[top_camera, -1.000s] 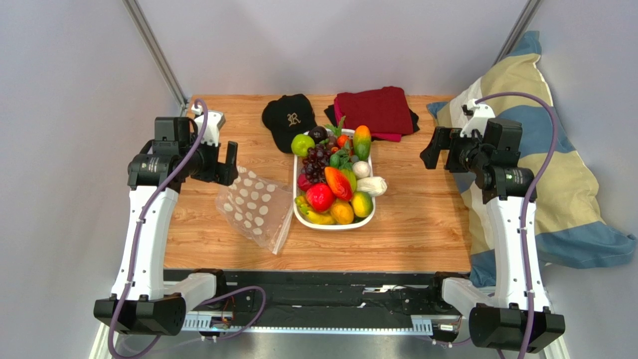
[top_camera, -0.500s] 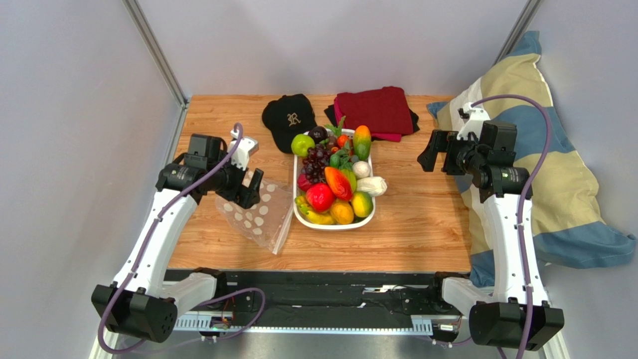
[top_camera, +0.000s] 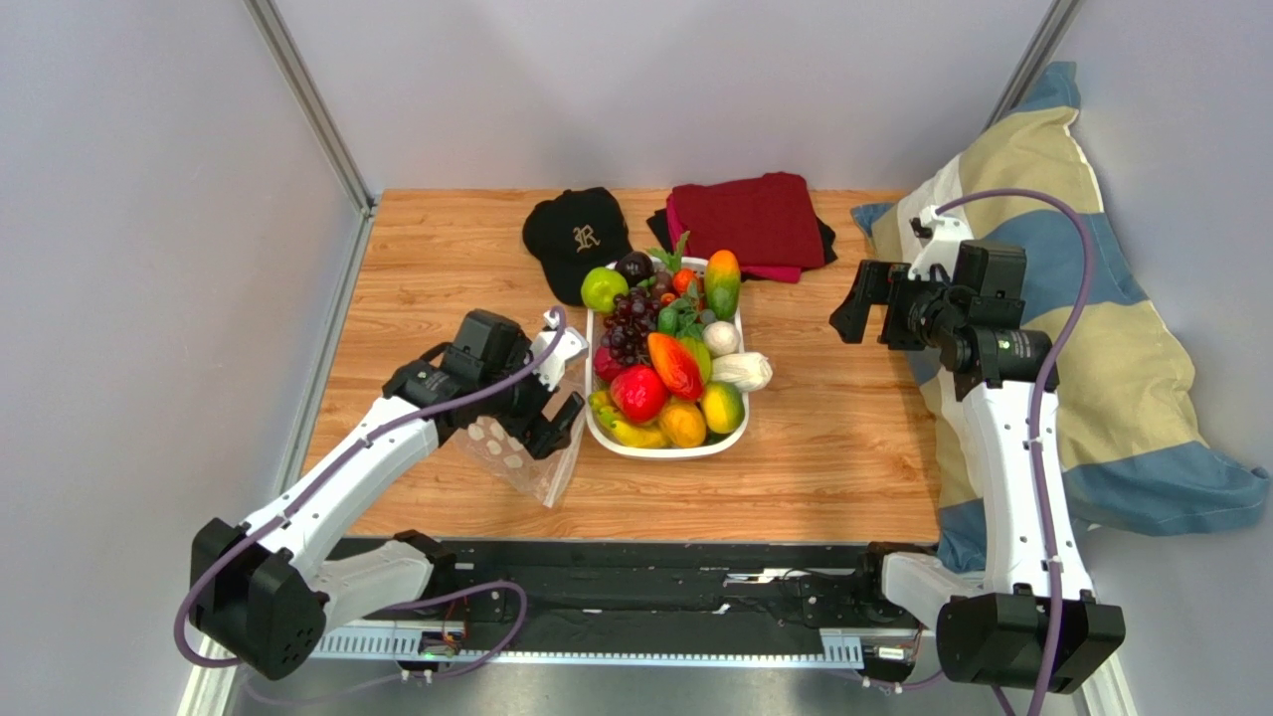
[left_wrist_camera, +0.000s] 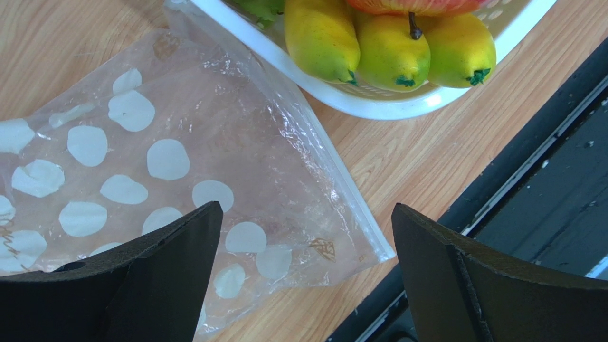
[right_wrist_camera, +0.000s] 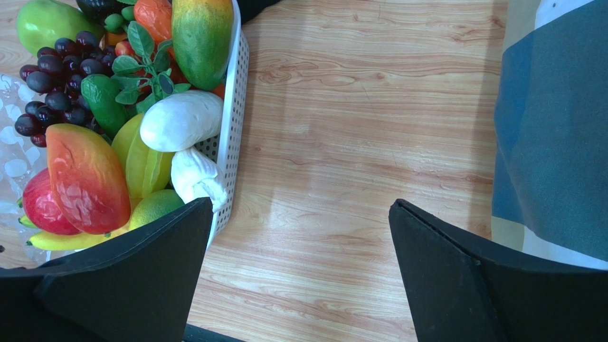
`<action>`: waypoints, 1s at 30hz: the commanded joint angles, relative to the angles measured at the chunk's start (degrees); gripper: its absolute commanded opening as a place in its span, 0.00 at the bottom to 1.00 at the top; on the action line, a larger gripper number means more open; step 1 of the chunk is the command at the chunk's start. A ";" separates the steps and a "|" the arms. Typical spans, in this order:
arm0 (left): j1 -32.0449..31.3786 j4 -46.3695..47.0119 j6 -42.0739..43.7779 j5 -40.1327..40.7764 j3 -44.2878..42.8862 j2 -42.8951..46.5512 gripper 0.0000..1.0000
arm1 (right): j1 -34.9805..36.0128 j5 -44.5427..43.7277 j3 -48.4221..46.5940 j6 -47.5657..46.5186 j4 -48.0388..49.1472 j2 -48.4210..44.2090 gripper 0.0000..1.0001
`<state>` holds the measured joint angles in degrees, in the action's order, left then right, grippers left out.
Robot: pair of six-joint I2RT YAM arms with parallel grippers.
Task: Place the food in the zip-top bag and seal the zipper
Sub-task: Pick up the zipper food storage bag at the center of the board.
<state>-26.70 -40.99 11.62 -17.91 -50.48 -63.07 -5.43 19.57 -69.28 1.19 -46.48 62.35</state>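
Note:
The food (top_camera: 668, 358) fills a white tray (top_camera: 668, 446) mid-table: red apple, grapes, orange, yellow and green pieces; it also shows in the right wrist view (right_wrist_camera: 107, 142). The zip-top bag (top_camera: 516, 455) lies flat left of the tray, clear with white dots (left_wrist_camera: 164, 164). Its zipper (left_wrist_camera: 342, 196) is the straight edge nearest the tray. My left gripper (top_camera: 556, 421) hovers open over the bag's near corner (left_wrist_camera: 303, 235), holding nothing. My right gripper (top_camera: 855, 311) is open and empty, raised over bare wood right of the tray (right_wrist_camera: 300, 214).
A black cap (top_camera: 575, 236) and folded dark red cloth (top_camera: 747, 221) lie at the table's back. A striped pillow (top_camera: 1113, 358) leans at the right edge. The table's black front edge (left_wrist_camera: 514, 214) is just beyond the bag's corner.
My left arm has swung right and toward the near edge, coming over the bag beside the tray. My right gripper has shifted slightly left. The bag and food have not moved.

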 commanded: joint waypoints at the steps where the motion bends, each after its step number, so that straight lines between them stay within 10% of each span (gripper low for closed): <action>1: -2.30 5.83 6.13 3.32 2.22 1.81 0.98 | -0.19 -0.59 -1.74 -0.66 1.04 0.06 1.00; 30: -14.87 24.03 7.19 24.67 16.02 -3.29 0.91 | -0.19 -2.25 -1.30 -0.93 1.13 2.95 1.00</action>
<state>-41.17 -21.89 19.20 1.30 -36.23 -66.81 -5.43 18.87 -69.34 0.99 -46.48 65.39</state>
